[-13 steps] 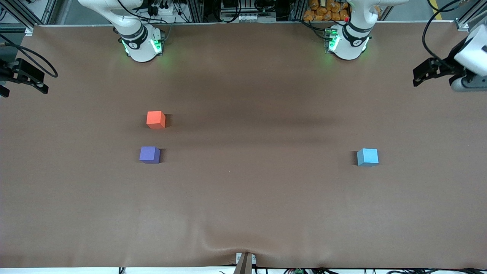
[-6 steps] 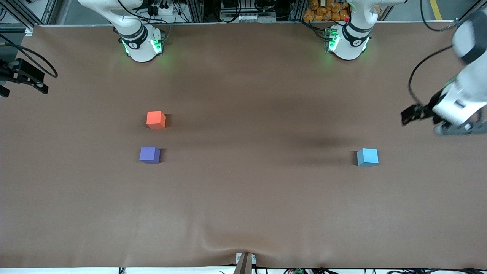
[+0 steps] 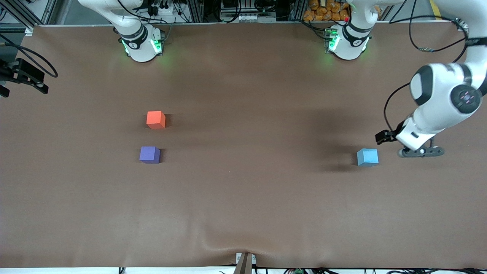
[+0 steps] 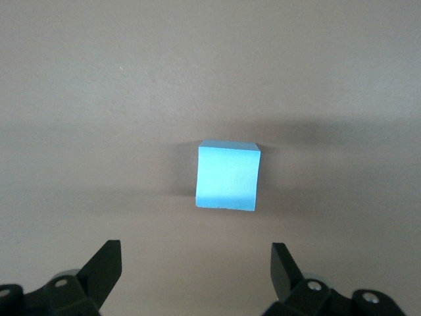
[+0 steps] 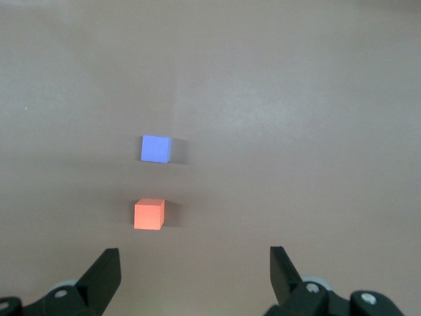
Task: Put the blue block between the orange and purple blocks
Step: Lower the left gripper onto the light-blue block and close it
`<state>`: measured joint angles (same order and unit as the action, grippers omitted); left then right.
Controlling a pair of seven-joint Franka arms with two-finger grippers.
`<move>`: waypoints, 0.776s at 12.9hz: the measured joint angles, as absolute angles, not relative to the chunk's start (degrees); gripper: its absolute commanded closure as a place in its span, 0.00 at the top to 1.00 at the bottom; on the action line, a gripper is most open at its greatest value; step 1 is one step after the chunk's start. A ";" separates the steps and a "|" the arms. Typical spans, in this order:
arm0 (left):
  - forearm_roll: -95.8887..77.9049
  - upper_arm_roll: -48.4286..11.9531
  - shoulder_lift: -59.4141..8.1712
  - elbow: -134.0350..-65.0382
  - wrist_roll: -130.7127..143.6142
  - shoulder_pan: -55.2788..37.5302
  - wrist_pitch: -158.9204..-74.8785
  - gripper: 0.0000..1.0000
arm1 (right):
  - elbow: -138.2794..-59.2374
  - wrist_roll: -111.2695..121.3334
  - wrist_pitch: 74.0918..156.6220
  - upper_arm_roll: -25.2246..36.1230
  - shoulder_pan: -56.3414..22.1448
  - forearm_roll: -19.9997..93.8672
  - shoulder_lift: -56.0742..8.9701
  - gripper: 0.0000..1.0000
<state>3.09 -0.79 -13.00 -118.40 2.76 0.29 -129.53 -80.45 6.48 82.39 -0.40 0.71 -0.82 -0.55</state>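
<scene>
Your left gripper (image 4: 196,273), fingers apart, hung just beside the matte sky-blue block (image 3: 367,157); the right gripper (image 5: 195,276), also apart, waited.

Brown table covering (image 3: 243,198), wrinkled at near edge; aluminium framing (image 3: 198,9), cables along top; soft shadows.

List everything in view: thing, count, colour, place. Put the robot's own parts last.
blue block: one, light sky-blue, on the table toward the left arm's end.
orange block: one, orange-red, toward the right arm's end.
purple block: one, violet-purple, beside the orange block and nearer the front camera, apart from it.
table: one, brown covering, bears all three blocks.
left gripper: one, black fingers open, empty, in the air beside the blue block.
right gripper: one, black fingers open, empty; this arm waits at its own end of the table.
</scene>
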 measured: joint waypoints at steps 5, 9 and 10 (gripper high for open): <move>3.09 -0.99 -19.44 -118.70 0.20 0.29 -136.27 1.00 | -80.45 6.48 82.39 -0.41 0.71 -0.82 -0.55 1.00; 3.09 -1.04 -24.76 -118.68 0.04 0.32 -142.49 1.00 | -80.44 6.48 82.39 -0.41 0.71 -0.82 -0.55 1.00; 3.09 -1.07 -25.75 -118.64 0.04 0.32 -143.01 1.00 | -80.44 6.48 82.39 -0.41 0.71 -0.82 -0.55 1.00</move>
<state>3.09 -1.07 -25.75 -118.64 0.04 0.32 -143.01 -80.44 6.48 82.39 -0.41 0.71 -0.82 -0.55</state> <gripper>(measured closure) 0.000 0.000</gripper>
